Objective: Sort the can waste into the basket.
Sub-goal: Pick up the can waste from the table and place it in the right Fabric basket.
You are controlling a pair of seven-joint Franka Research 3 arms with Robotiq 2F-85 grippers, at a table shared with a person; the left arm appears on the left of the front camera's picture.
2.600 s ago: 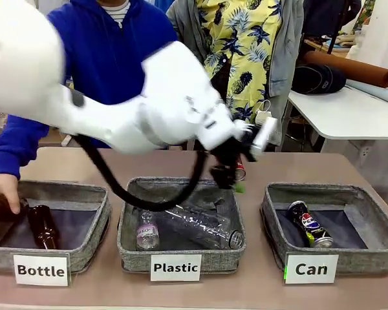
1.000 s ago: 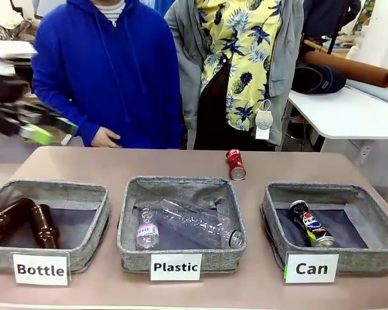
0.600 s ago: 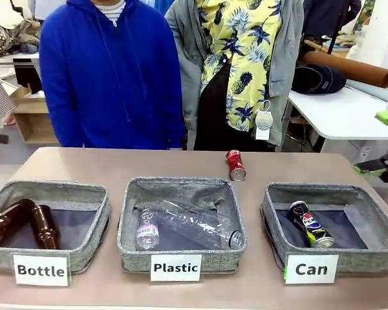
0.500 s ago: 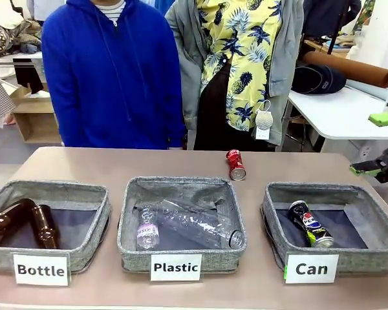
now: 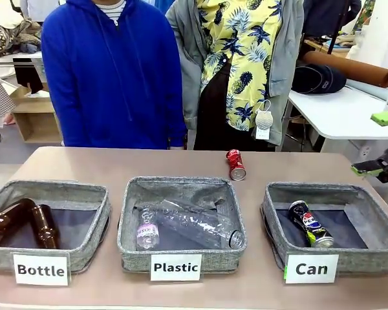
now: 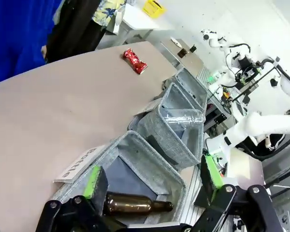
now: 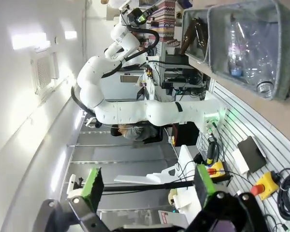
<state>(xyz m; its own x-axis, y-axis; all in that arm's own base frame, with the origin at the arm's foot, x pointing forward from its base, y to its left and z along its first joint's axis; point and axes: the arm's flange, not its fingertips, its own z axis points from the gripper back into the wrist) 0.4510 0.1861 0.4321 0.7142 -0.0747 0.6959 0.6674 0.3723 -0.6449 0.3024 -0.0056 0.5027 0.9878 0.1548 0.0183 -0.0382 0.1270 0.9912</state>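
The red can [image 5: 235, 164] lies on the bare table behind the middle basket, and it is also seen far off as the red can [image 6: 135, 61]. The black can [image 5: 310, 224] with the round logo lies inside the grey basket [image 5: 270, 221] labelled "Can" at the front right. My right gripper [image 5: 377, 143] hangs open at the right edge, above and beyond that basket, holding nothing. In its own view the right gripper [image 7: 147, 182] is open and faces away from the table. My left gripper [image 6: 152, 176] is open and empty above the left end of the table.
The "Plastic" basket [image 5: 126, 223] holds clear bottles and the "Bottle" basket [image 5: 97, 216] holds brown bottles [image 6: 135, 205]. Two people stand at the far side, a blue hoodie [image 5: 110, 71] and a patterned shirt [image 5: 246, 58]. A white side table [image 5: 349, 113] stands at the right.
The left arm, earlier reaching over the red can, has pulled back past the left edge. The right gripper has come in at the right edge and hardly moves now. The red can stays put.
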